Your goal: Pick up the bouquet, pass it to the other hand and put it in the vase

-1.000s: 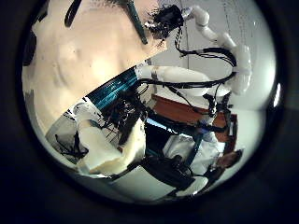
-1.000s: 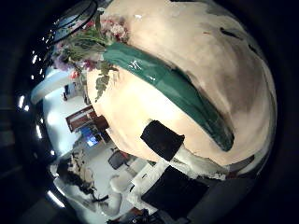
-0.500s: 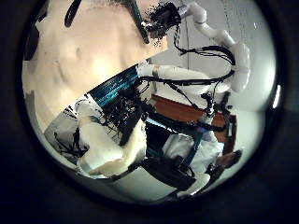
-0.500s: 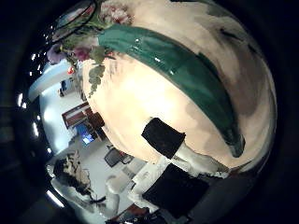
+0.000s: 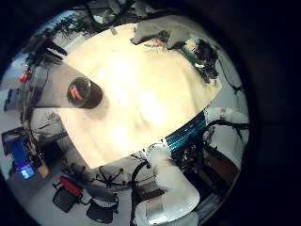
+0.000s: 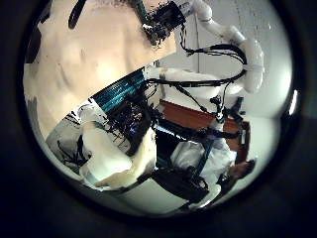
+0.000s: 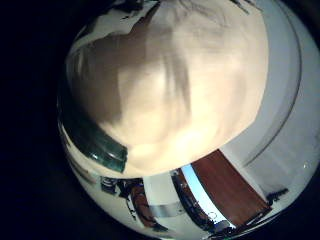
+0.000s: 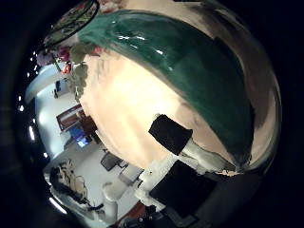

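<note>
The bouquet's glossy wrapper point(image 8: 180, 71) fills much of the right thumb side palm view, so it lies close under my right hand. Its flowers point(image 8: 71, 62) stick out at one end, and it rests on the cloth-covered table point(image 8: 123, 104). One right-hand finger point(image 8: 176, 133) reaches in beside the wrapper without touching it. From the left little finger side palm view my right hand point(image 5: 167, 40) hangs over the bouquet at the table's far end. The dark vase point(image 5: 83, 92) stands upright on the cloth point(image 5: 141, 104), nearer my left hand, whose fingers do not show.
The right arm point(image 6: 226, 40) bends down to the table's far edge. Furniture and equipment point(image 5: 42, 160) crowd the floor beyond the table's edge by the vase. An edge of the wrapper point(image 7: 100, 150) shows beside the bare cloth point(image 7: 170, 80).
The wrapper has grown much larger in the right thumb side palm view, so that palm has come closer to the bouquet. In the left thumb side view the right hand has sunk toward the table.
</note>
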{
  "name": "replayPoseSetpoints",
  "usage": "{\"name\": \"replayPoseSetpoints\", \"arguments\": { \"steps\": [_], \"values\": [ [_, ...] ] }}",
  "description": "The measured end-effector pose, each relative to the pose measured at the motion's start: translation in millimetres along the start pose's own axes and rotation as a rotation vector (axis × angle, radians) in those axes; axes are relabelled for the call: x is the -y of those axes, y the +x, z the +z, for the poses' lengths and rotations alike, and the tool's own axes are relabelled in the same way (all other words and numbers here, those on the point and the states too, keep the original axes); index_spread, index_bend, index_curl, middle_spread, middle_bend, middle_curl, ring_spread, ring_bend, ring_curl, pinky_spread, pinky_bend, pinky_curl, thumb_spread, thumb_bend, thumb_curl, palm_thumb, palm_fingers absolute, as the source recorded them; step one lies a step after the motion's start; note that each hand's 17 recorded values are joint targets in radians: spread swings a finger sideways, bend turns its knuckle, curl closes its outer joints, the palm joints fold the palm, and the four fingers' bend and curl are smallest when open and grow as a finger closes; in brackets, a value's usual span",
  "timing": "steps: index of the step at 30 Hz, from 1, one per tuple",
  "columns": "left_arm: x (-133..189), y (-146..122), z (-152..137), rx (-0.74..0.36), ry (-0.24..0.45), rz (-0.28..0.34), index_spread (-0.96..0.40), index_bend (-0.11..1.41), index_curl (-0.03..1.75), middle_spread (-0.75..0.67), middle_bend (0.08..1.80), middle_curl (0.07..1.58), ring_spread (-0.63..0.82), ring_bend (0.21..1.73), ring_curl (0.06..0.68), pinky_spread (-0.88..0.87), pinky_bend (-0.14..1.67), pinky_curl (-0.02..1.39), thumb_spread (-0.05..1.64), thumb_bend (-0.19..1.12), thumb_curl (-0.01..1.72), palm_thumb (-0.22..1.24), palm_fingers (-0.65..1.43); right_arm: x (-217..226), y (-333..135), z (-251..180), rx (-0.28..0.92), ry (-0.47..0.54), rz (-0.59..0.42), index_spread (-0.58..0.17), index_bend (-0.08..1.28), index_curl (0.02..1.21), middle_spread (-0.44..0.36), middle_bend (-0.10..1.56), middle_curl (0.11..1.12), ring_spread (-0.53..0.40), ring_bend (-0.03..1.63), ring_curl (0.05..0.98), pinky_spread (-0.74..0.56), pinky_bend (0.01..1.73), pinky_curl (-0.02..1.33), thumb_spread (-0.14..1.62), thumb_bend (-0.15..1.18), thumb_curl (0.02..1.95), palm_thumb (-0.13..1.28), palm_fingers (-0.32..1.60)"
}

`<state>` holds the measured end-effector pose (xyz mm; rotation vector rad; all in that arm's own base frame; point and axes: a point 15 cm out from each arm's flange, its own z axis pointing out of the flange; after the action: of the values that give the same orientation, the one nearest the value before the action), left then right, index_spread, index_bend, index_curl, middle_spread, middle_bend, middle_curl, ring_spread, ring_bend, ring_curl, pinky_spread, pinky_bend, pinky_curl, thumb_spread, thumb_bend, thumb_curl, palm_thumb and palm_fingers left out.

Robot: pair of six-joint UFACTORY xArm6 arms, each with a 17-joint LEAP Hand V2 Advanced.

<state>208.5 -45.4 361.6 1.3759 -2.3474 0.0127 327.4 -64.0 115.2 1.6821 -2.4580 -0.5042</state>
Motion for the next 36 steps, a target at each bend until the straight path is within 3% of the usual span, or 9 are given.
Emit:
{"name": "replayPoseSetpoints", "arguments": {
  "steps": [15, 20, 21, 23, 24, 30, 36],
  "values": [
    [1.1, 0.2, 1.3, -0.006, -0.002, -0.002, 0.03, 0.16, 0.31, 0.42, 0.20, 0.34, 0.58, 0.56, 0.214, 0.68, 0.46, 0.17, 1.14, -0.02, 0.31, 0.32, 0.00, 2.0, -1.0, 13.5, -0.014, -0.018, -0.011, -0.190, 0.17, 0.37, -0.041, 0.59, 0.48, -0.176, 1.11, 0.311, -0.08, 1.05, 0.00, 1.07, -0.01, 0.38, 0.57, 0.57],
    [1.7, 0.5, 0.8, -0.008, -0.001, -0.003, 0.03, 0.16, 0.30, 0.41, 0.20, 0.34, 0.58, 0.56, 0.214, 0.68, 0.46, 0.17, 1.14, -0.02, 0.31, 0.32, 0.00, 1.6, 5.3, 15.2, -0.086, -0.019, -0.024, -0.254, 0.18, 0.36, -0.119, 0.67, 0.52, -0.244, 1.21, 0.349, -0.32, 1.25, 0.06, 1.03, 0.00, 0.42, 0.70, 0.92],
    [1.5, 0.7, 0.9, -0.010, -0.001, -0.004, 0.03, 0.16, 0.30, 0.41, 0.20, 0.34, 0.58, 0.56, 0.213, 0.68, 0.46, 0.17, 1.14, -0.02, 0.31, 0.32, 0.00, 2.2, 8.8, 13.7, -0.111, -0.013, -0.022, -0.310, 0.23, 0.39, -0.160, 0.73, 0.55, -0.259, 1.20, 0.361, -0.38, 1.25, 0.08, 1.02, 0.00, 0.43, 0.76, 1.10],
    [1.1, 0.8, 1.7, -0.011, -0.002, -0.005, 0.03, 0.16, 0.30, 0.41, 0.20, 0.34, 0.58, 0.56, 0.214, 0.68, 0.46, 0.16, 1.15, -0.02, 0.31, 0.32, 0.00, 3.8, 11.5, 7.5, -0.133, 0.006, -0.019, -0.344, 0.29, 0.43, -0.180, 0.78, 0.57, -0.260, 1.21, 0.384, -0.40, 1.27, 0.12, 1.01, 0.00, 0.44, 0.80, 1.17],
    [1.1, 0.8, 1.7, -0.011, -0.002, -0.005, 0.03, 0.16, 0.30, 0.41, 0.20, 0.34, 0.58, 0.56, 0.214, 0.68, 0.46, 0.16, 1.15, -0.02, 0.31, 0.32, 0.00, 5.6, 11.0, 2.4, -0.132, 0.025, -0.018, -0.365, 0.41, 0.48, -0.185, 0.83, 0.60, -0.252, 1.21, 0.394, -0.39, 1.28, 0.14, 1.01, 0.01, 0.46, 0.84, 1.30],
    [-2.0, 2.6, 1.5, -0.010, -0.001, -0.001, 0.03, 0.16, 0.30, 0.41, 0.20, 0.34, 0.58, 0.56, 0.216, 0.68, 0.46, 0.16, 1.15, -0.02, 0.30, 0.31, 0.00, 22.7, 6.6, -39.1, -0.112, 0.201, -0.025, -0.386, 0.83, 0.70, -0.184, 1.10, 0.71, -0.224, 1.31, 0.471, -0.29, 1.41, 0.24, 0.98, 0.02, 0.51, 0.98, 1.32],
    [-3.3, 3.8, 0.7, -0.008, 0.001, 0.001, 0.03, 0.16, 0.30, 0.41, 0.20, 0.34, 0.58, 0.56, 0.216, 0.68, 0.46, 0.16, 1.15, -0.02, 0.31, 0.31, 0.00, 15.7, 17.1, -83.5, -0.094, 0.314, -0.005, -0.340, 1.02, 0.81, -0.158, 1.26, 0.75, -0.205, 1.41, 0.538, -0.22, 1.51, 0.31, 0.97, 0.06, 0.60, 1.11, 1.22]
  ]
}}
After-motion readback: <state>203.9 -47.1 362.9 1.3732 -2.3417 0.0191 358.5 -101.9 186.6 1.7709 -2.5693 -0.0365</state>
